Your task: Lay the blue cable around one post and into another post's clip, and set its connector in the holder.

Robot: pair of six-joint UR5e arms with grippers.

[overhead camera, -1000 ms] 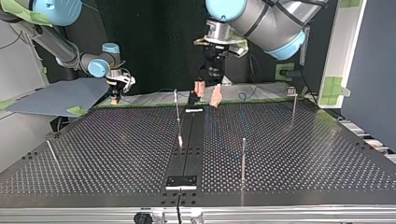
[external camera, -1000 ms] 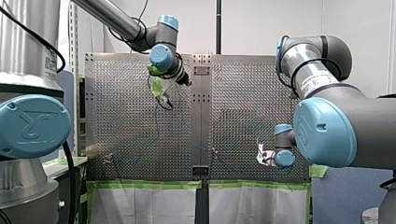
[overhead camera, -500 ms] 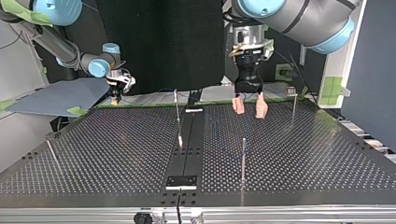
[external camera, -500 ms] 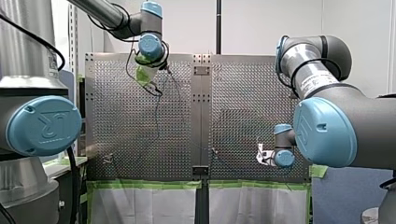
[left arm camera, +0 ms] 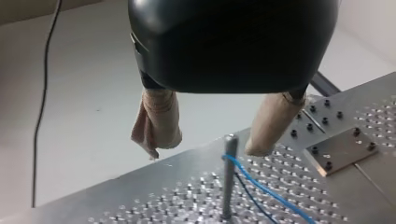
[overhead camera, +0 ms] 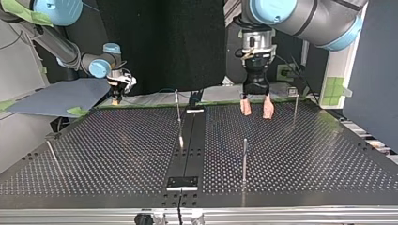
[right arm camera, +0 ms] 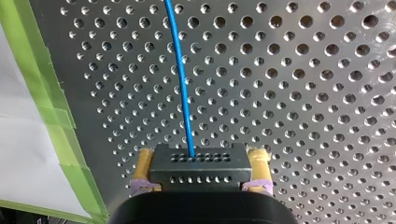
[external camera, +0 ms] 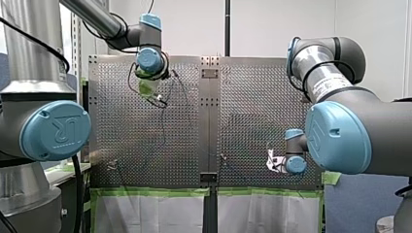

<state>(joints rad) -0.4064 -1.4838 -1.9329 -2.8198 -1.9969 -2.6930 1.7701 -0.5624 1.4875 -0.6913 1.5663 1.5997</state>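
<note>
Pinching connector (right arm camera: 201, 170): right gripper (right arm camera: 201, 156) fingers, cable (right arm camera: 180, 70) leading ahead over perforated worktop (right arm camera: 303, 93) | left gripper (left arm camera: 205, 148) fingers spread wide just above post (left arm camera: 229, 186), cable touching it

**Blue on silver, edged in green**

The cable (right arm camera: 182, 79) is seen in bright blue against the table (right arm camera: 303, 70), whose silver-grey metal is patterned with an even grid of dark holes. The connector (right arm camera: 200, 165) is black, dotted with two rows of small holes. My right gripper (right arm camera: 201, 158) is shown with yellow pads (right arm camera: 144, 163), purple at the base. My left gripper (left arm camera: 207, 147) is black with beige-pink pads (left arm camera: 159, 121). The table is bordered by green tape (right arm camera: 51, 116). My left arm (external camera: 97, 19) is grey with light-blue caps (external camera: 149, 59).
</note>
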